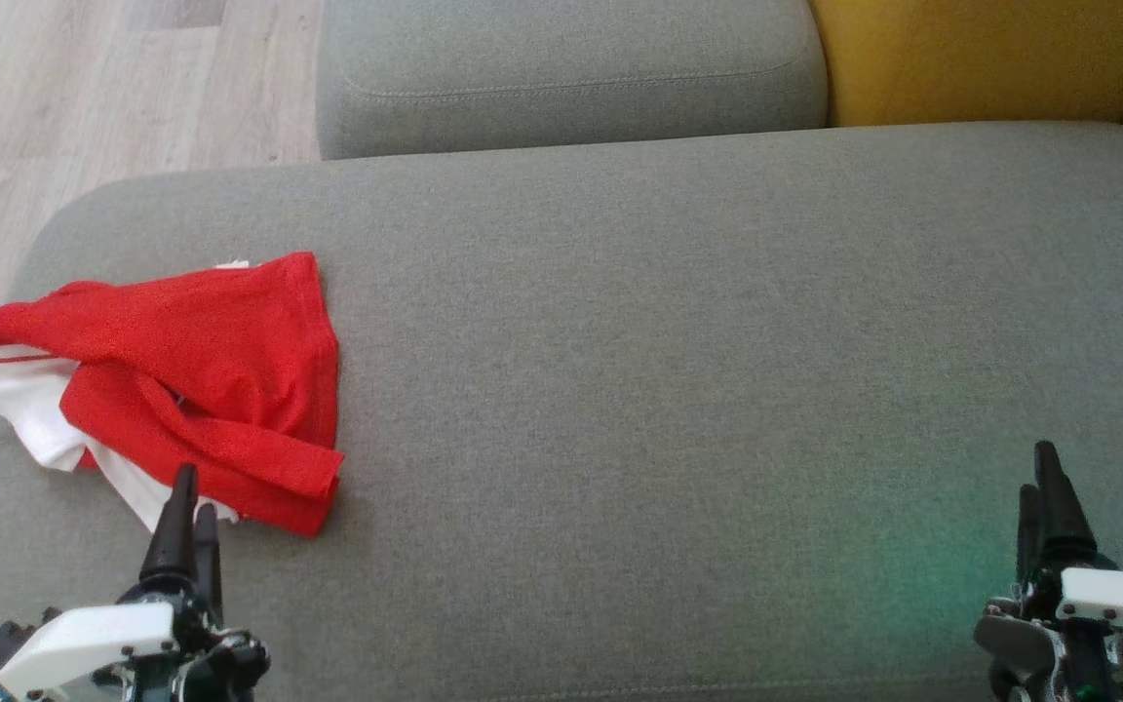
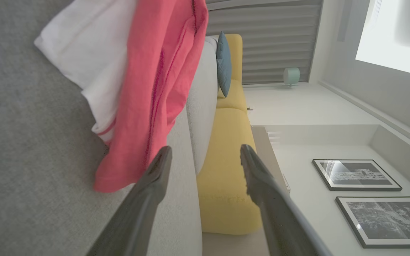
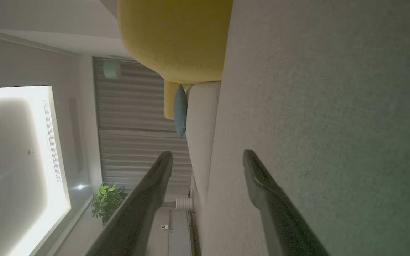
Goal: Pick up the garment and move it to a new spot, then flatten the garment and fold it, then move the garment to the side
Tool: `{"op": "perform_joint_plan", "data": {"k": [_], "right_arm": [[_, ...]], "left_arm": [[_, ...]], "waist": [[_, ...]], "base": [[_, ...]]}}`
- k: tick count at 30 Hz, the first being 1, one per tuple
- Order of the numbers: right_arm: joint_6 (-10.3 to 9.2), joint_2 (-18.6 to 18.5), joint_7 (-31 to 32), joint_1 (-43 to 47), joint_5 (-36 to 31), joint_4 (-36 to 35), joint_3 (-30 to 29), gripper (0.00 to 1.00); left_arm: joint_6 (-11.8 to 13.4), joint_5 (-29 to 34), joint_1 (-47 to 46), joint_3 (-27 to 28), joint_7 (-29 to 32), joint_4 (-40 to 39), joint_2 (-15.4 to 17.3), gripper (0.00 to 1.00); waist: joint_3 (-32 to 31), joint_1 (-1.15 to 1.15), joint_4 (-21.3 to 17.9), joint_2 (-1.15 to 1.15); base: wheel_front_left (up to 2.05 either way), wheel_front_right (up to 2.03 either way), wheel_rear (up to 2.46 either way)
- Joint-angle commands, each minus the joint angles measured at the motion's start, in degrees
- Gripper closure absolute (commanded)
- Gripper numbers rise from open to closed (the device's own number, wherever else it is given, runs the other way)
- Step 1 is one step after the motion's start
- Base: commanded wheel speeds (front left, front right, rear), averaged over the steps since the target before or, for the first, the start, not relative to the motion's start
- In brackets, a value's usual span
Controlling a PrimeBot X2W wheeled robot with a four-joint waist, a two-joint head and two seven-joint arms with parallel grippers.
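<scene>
A crumpled red-and-white fabric garment [image 1: 201, 370] lies on the wide grey woven sofa seat [image 1: 669, 341], close to its left edge and nearer the back-left corner than the front. The red cloth lies on top in loose folds, and the white part with a thin red stripe shows from beneath along the left side. The left claw [image 1: 193, 502] sits at the seat's front-left corner. Its two dark fingers are spread apart with nothing between them, and their tips are just beside the garment's near hem; whether they touch it cannot be told. The right claw [image 1: 1037, 473] hangs over the front-right corner, well apart from the garment, fingers likewise parted and empty. Behind the seat's back edge stand a grey padded back cushion [image 1: 571, 68] and a mustard-yellow upholstered block [image 1: 990, 58].
</scene>
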Motion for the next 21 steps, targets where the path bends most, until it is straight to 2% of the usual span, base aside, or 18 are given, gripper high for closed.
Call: {"op": "perform_joint_plan", "data": {"k": [1,9,18,21], "right_arm": [[-0.01,-0.3,-0.5,-1.8,-1.7,-2.4,-0.1,0.0],[-0.01,-0.3,-1.8,-2.2,-12.3,-6.7,-0.9,0.0],[-0.01,-0.3,-3.4,-1.8,-26.3,-12.2,2.1,0.0],[-0.01,-0.3,-3.7,-1.6,-28.7,-12.7,2.6,0.0]], "left_arm": [[0.0,1.1,-2.3,1.3,-0.7,-2.4,0.6,0.0],[1.7,5.2,-3.0,2.7,-2.0,-5.3,0.7,0.0],[3.2,13.4,-2.8,0.6,-3.5,-10.3,0.7,0.0],[3.8,15.4,-2.7,-0.2,-3.8,-11.2,0.8,0.0]], "waist": [[0.0,0.0,0.0,0.0],[-0.1,0.0,0.0,0.0],[-0.3,0.0,0.0,0.0],[-0.3,0.0,0.0,0.0]], "base": [[0.0,0.0,0.0],[0.0,0.0,0.0],[0.0,0.0,0.0],[0.0,0.0,0.0]]}}
